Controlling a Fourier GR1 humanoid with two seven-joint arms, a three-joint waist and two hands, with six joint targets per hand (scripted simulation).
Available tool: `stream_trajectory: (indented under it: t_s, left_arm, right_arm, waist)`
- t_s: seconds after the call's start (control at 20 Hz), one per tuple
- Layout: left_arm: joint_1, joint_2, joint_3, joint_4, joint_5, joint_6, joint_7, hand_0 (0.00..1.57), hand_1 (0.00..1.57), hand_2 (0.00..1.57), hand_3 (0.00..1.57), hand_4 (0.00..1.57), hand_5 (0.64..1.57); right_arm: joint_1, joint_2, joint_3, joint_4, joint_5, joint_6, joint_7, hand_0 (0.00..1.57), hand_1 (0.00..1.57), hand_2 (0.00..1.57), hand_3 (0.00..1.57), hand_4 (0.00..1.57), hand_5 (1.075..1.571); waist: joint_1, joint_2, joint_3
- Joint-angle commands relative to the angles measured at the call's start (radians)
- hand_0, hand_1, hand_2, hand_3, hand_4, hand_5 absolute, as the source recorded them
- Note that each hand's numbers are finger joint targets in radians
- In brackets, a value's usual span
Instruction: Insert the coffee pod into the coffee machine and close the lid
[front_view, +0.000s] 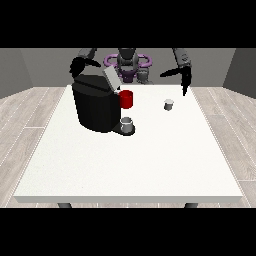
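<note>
White filled most of the front view, since the large surface (150, 165) ran from the robot (127, 62) at the top down toward the camera, its near legs showing only as dark stubs under the front edge. On its far left part stood the black coffee machine (95, 107), with its grey lid (111, 79) tilted up and open; the opening beneath the lid could not be made out. A red part (126, 99) sat at the machine's front, and a small grey cup (127, 125) stood on the dark base just below it. The coffee pod (169, 104), a small pale cup shape, rested on the surface well apart from the machine, to the right of it and not touched by either hand. The hand at the view's right (183, 80) hung above and behind the pod, its dark fingers looking straight and spread, one pointing down and another stretched toward the view's left. The hand at the view's left (80, 65) sat just behind the machine's top; it showed as a dark clump partly merged with the machine's black body, and whether its fingers were spread or curled could not be told. The robot's torso was small and partly hidden behind the raised lid, with purple rings at its shoulders.
</note>
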Motion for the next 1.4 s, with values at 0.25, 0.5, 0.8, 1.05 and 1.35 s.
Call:
stream_trajectory:
  t_s: [0.25, 0.5, 0.8, 1.05, 1.35]
  left_arm:
    - [-0.113, -0.017, -0.016, 0.229, -0.11, 0.058, 0.009, 0.0, 0.0, 0.0, 0.0, 0.0, 1.571]
    - [-0.146, 0.013, -0.057, 0.271, -0.177, 0.021, 0.0, 0.0, 0.0, 0.0, 0.0, 0.0, 1.571]
    - [-0.161, -0.008, -0.076, 0.379, -0.265, 0.086, -0.095, 0.22, 0.22, 0.53, 0.22, 0.0, 1.571]
    - [-0.241, 0.05, -0.045, 0.471, -0.292, 0.069, -0.086, 0.76, 0.76, 0.82, 0.51, 0.0, 1.571]
    - [-0.223, 0.052, -0.116, 0.511, -0.42, 0.156, -0.144, 0.57, 0.57, 0.7, 0.41, 0.0, 1.571]
  right_arm:
    - [-0.032, 0.004, 0.021, 0.003, 0.01, -0.018, 0.078, 0.0, 0.0, 0.0, 0.0, 0.26, 1.571]
    - [-0.032, 0.014, 0.012, 0.08, 0.019, -0.05, 0.053, 0.0, 0.0, 0.0, 0.0, 0.36, 1.571]
    - [-0.071, -0.018, -0.018, 0.136, 0.017, -0.044, 0.038, 0.0, 0.0, 0.0, 0.0, 0.39, 1.571]
    - [-0.102, -0.036, -0.011, 0.165, 0.033, -0.032, 0.034, 0.0, 0.0, 0.0, 0.0, 0.42, 1.571]
    - [-0.123, -0.015, -0.005, 0.166, 0.05, -0.072, 0.063, 0.0, 0.0, 0.0, 0.0, 0.43, 1.571]
  waist:
    - [-0.021, 0.009, 0.0]
    - [0.012, -0.005, 0.0002]
    - [0.022, 0.029, 0.0002]
    - [0.001, 0.058, 0.0001]
    - [0.0, 0.065, 0.0]
